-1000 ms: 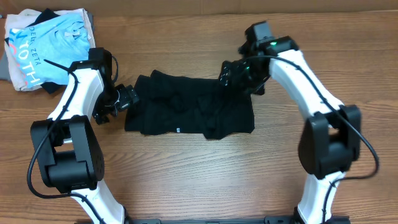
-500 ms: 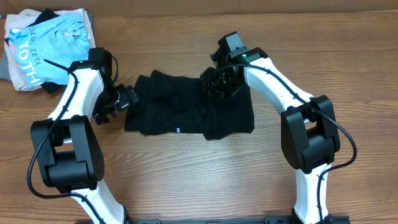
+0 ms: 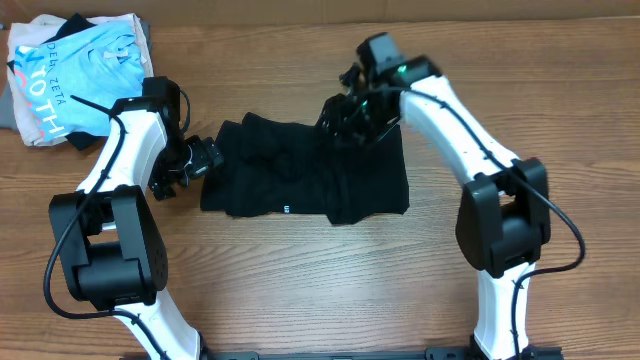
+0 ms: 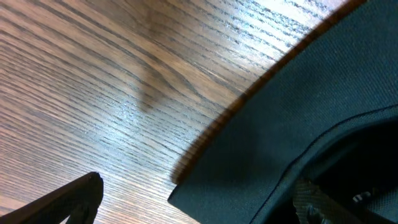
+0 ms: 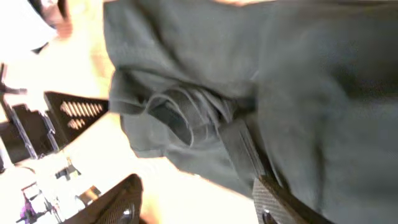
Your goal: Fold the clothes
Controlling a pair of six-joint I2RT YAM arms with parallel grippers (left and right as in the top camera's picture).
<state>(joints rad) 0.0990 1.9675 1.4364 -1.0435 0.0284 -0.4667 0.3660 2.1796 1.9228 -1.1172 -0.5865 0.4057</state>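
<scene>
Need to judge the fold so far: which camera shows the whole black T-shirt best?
Overhead: the black T-shirt is wholly in frame, its outline and white logo mark visible. The left wrist view shows only one edge of it on the wood; the right wrist view shows only bunched fabric close up.

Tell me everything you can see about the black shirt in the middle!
The black T-shirt looks soft and wrinkly. It lies on the wooden table, folded into a rough, lumpy rectangle, with a tiny white mark near its edge nearest the robot. The left gripper sits at its left edge, and the right gripper is over its far edge, where the cloth bunches up.
</scene>
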